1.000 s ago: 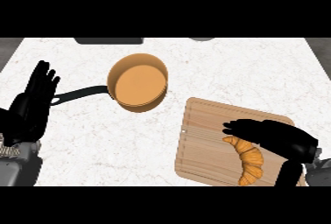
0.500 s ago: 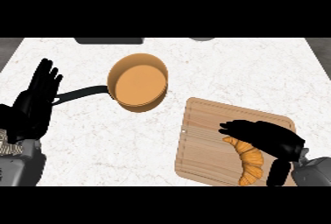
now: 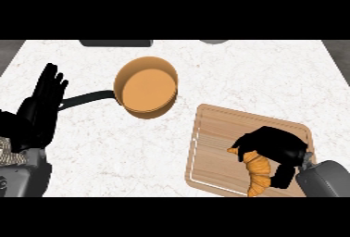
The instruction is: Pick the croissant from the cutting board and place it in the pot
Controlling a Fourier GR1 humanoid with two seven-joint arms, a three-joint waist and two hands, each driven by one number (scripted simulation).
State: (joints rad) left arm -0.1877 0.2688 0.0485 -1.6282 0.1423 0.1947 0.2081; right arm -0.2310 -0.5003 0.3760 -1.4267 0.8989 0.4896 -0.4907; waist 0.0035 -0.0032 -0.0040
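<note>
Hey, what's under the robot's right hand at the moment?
The croissant lies under the right hand, on the cutting board. The fingers curl over its upper part, hiding that stretch; one tip pokes out left and the lower end shows below.

single head view, steeply down, counter (image 3: 226,69) close

bare counter (image 3: 226,83) btwn cutting board (image 3: 212,139) & pot (image 3: 145,88), pot handle (image 3: 85,97) sticks out left, nr left hand (image 3: 41,109)
</note>
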